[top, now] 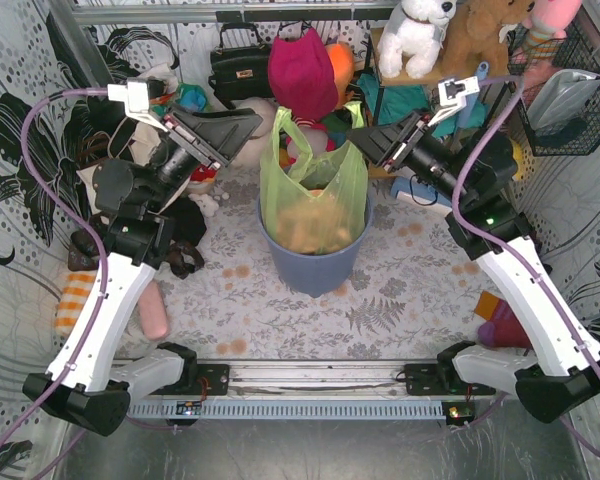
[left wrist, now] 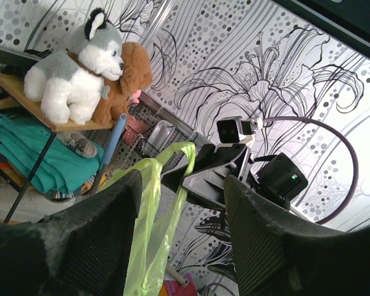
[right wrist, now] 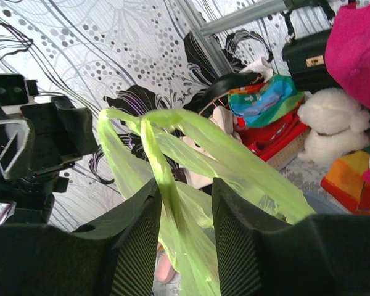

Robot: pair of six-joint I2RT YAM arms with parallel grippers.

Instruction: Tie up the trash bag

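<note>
Right tool (right wrist: 185,191) straddles the trash bag (right wrist: 234,163) handle.

Top external: high, above and behind arm bases, looks down and toward far side. Widest view, from near table (top: 230,310) edge to far clutter.

Left wrist: close behind left fingers (left wrist: 98,228), faces right and upward across scene. Right arm (left wrist: 277,176) sits just beyond.

Right wrist: close behind right fingers (right wrist: 135,246), faces left and upward. Left arm (right wrist: 43,142) at left edge.

All three share trash bag (top: 313,190) handles. Top and left wrist share white plush dog (left wrist: 74,68), far right.
</note>
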